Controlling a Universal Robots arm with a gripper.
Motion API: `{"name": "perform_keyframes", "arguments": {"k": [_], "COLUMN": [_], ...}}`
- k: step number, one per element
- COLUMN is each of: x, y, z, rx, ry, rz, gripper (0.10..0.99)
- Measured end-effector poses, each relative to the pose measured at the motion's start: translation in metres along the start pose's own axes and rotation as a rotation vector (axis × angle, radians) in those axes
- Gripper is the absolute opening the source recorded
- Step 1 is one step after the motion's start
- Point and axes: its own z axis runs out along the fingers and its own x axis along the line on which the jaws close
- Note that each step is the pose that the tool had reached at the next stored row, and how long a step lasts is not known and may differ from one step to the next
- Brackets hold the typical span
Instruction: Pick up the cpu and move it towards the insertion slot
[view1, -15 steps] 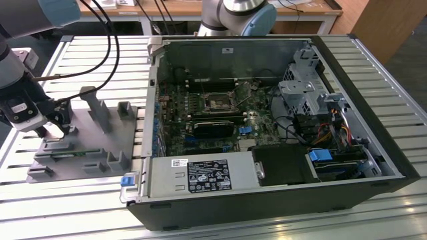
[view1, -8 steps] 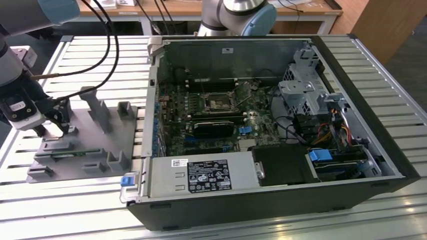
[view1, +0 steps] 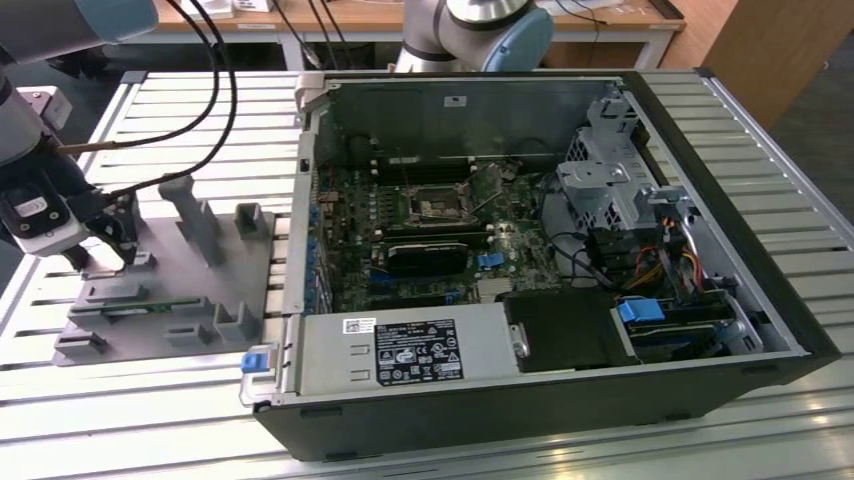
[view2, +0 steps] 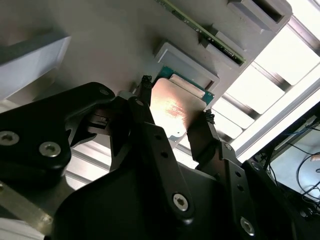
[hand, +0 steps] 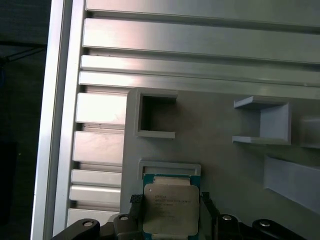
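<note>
We see the gripper (view2: 176, 101) pinching the chip (view2: 172, 114), its fingers (view2: 145, 95) pressed against opposite edges, over the grey fixture (hand: 225, 170).

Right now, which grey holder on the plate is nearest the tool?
The low-rimmed holder beside the cpu, at the tool; the square pocket and open box sit farther off.

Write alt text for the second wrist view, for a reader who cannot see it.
A silvery square cpu sits gripped in the black pincer, whose tips press against two opposite edges. The cpu lies on a grey fixture plate beside a raised rim, with bright metal slats beyond.
</note>
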Motion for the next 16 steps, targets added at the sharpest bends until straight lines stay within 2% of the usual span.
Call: {"name": "perform_keyframes", "arguments": {"k": [8, 16], "x": [-0.0002, -0.0002], "y": [0.0022, 0.0026], "z": [-0.0089, -0.0124], "rx": [0.006, 0.006], "ry": [0.0002, 0.0002], "rz": [0.000, 0.000], "gripper": [0.541, 0.541]}}
